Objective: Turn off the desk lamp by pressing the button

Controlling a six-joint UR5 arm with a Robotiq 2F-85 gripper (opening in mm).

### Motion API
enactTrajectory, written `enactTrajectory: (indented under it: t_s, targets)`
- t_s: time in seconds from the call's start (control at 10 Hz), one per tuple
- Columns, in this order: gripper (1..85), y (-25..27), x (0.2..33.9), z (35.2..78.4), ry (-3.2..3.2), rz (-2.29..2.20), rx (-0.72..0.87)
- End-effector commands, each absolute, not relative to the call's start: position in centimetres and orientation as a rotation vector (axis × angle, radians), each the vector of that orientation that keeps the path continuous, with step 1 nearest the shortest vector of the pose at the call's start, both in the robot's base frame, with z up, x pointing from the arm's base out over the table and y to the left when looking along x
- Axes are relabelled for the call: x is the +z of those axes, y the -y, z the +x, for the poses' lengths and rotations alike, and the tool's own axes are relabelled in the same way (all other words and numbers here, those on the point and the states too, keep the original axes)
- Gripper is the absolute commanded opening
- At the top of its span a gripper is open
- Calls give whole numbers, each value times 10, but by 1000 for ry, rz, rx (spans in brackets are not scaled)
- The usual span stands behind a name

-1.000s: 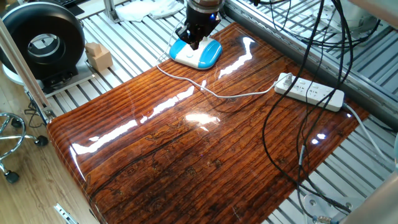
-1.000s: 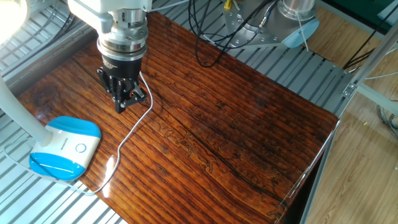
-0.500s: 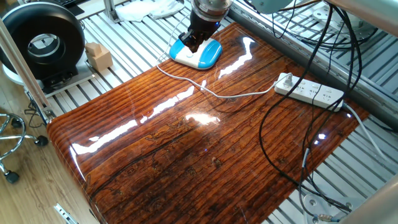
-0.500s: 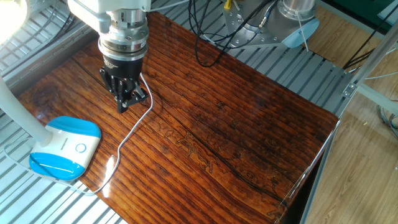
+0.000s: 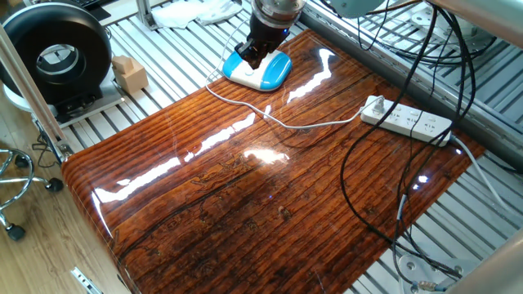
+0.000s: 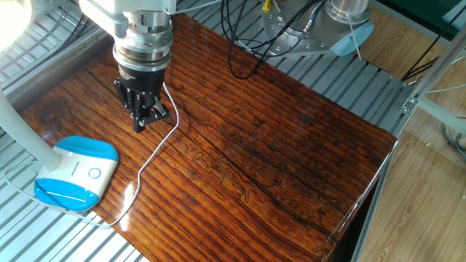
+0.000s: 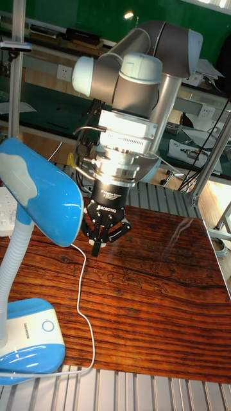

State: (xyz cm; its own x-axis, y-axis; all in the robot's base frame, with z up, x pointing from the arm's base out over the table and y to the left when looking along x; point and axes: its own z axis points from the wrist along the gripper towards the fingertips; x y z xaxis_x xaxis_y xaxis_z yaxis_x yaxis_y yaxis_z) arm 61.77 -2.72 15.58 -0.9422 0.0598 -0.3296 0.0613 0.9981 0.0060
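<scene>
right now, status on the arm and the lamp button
Gripper above the tabletop, clear of the desk lamp, fingers closed. Button on the lamp base untouched. Thin white cord runs beneath the gripper, nothing else between.

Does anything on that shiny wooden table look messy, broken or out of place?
Nothing looks broken or spilled. The blue and white lamp stands upright at the table's edge, its thin white cord trailing loosely across the wood to the power strip. Black cables hang over the table too, which looks untidy but not damaged.
</scene>
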Motion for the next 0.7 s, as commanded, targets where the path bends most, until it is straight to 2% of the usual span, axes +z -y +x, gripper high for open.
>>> enactTrajectory:
  t_s: [0.0, 0.2, 0.6]
  targets:
    - [13, 39, 137, 611, -2865, 62, -2]
    - [13, 41, 119, 593, -2961, 73, -5]
    - [13, 47, 87, 593, -2992, 50, -17]
